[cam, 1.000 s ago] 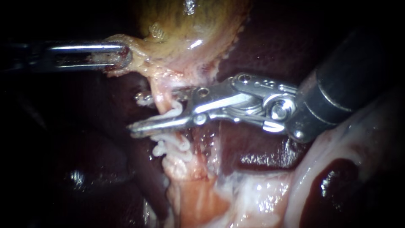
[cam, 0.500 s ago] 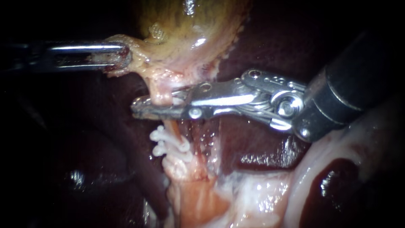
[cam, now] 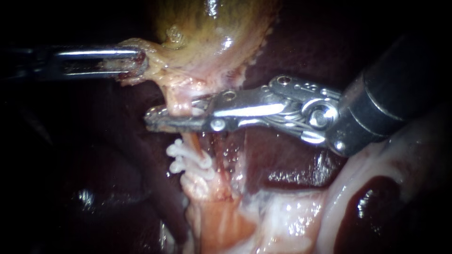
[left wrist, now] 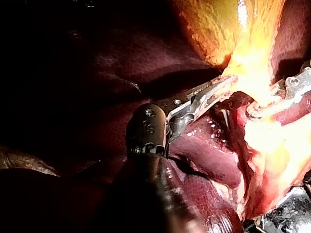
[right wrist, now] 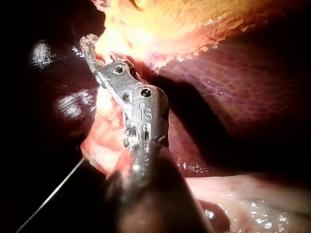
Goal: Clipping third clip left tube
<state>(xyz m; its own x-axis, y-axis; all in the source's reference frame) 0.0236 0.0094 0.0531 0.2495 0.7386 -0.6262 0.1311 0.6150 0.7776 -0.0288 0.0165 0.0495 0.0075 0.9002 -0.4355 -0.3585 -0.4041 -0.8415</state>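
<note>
So, the gallbladder [cam: 202, 33] sits up top, with the left instrument [cam: 134, 61] coming in level, jaws clamped on its edge. The right instrument [cam: 160, 118] reaches across, jaws squeezed onto the left tube [cam: 179, 99], just above the white clips [cam: 181, 157].

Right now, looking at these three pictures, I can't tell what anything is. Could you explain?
Two thin robot instruments are working on a pig's liver and gallbladder on a bench. The wide picture comes from a small camera near the tissue; the other two from cameras on each instrument's arm. The dark red mass is the liver, the yellow-green bag the gallbladder. The left instrument grips the gallbladder's edge in its jaws. The right instrument has its jaws shut on a thin pale tube below the gallbladder. Lower on that tube sit white clips.
</note>
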